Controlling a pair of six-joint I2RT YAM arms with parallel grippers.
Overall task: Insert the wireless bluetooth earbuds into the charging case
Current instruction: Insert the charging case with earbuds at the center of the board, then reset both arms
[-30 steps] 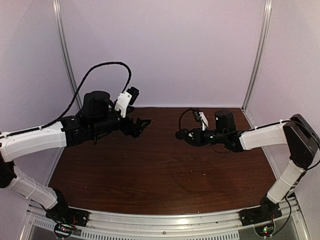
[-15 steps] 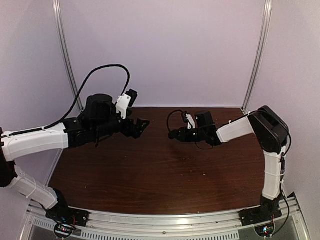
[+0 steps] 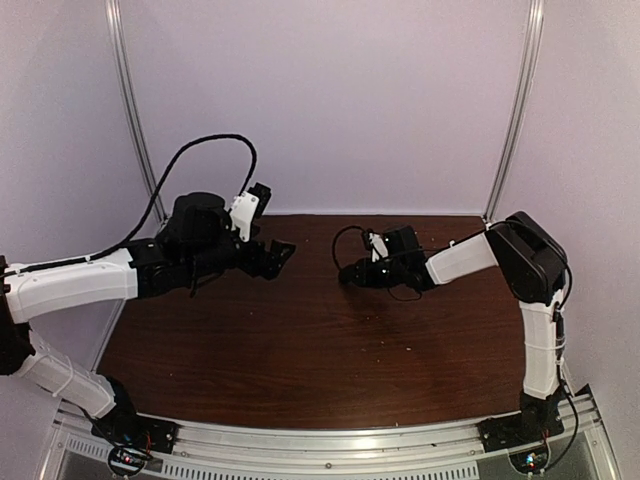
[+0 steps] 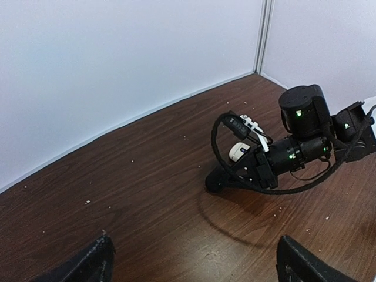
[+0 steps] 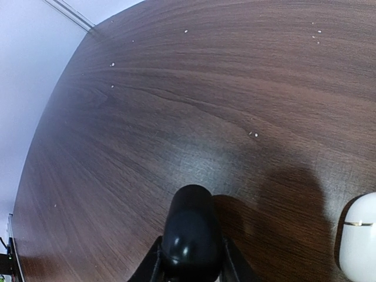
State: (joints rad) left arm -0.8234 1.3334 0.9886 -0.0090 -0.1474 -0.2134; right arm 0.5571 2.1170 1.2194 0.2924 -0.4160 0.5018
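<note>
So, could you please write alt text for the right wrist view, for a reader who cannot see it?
The right hand grips a glossy black rounded object over a dark wooden table. Part of a white rounded case lies at the right edge, and small pale specks dot the wood.

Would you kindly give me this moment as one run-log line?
left gripper: open, empty | right gripper: shut on black rounded object, near table | white case: on table beside it
</note>
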